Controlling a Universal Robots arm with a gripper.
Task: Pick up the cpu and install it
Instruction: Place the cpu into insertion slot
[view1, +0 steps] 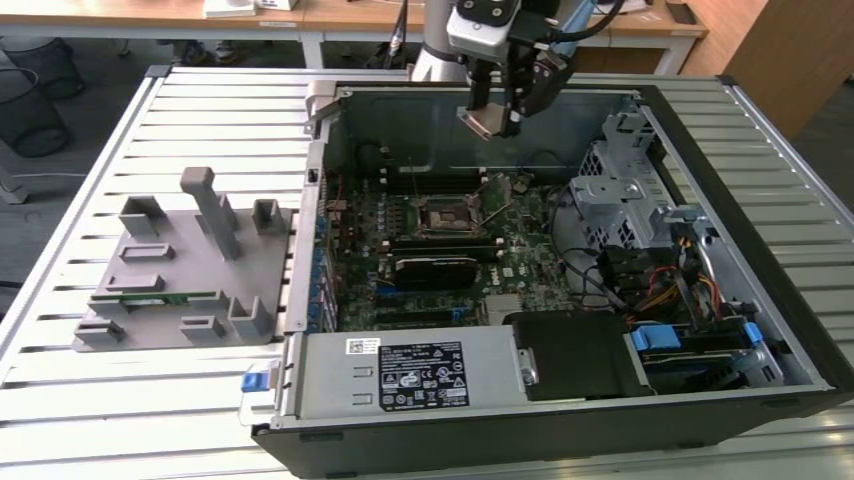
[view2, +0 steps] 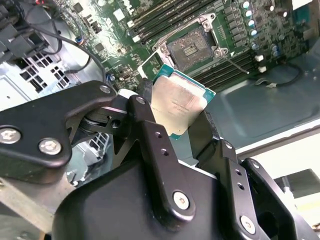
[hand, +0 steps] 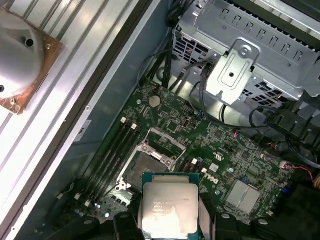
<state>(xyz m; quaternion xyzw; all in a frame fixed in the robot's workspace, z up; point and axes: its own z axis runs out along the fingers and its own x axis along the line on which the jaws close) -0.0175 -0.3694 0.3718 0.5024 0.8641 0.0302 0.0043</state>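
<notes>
Above the open computer case (view1: 534, 440), the gripper (view1: 497, 124) hung near the rear wall, its two black fingers (view2: 150, 125) pinching the cpu (view2: 179, 107) by opposite edges. The chip was held in the air, clear of the motherboard (view1: 521, 240), its silver top tilted in the second wrist view. Below it the black socket frame (view1: 441, 217) sat uncovered, well apart from the chip. A grey fixture (view1: 187, 270) stood on the slatted table (view1: 200, 110) at the exterior view's left

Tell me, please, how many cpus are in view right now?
1. The cpu is held in the gripper, raised above the open computer case. The socket holds none; others could be hidden.
</notes>
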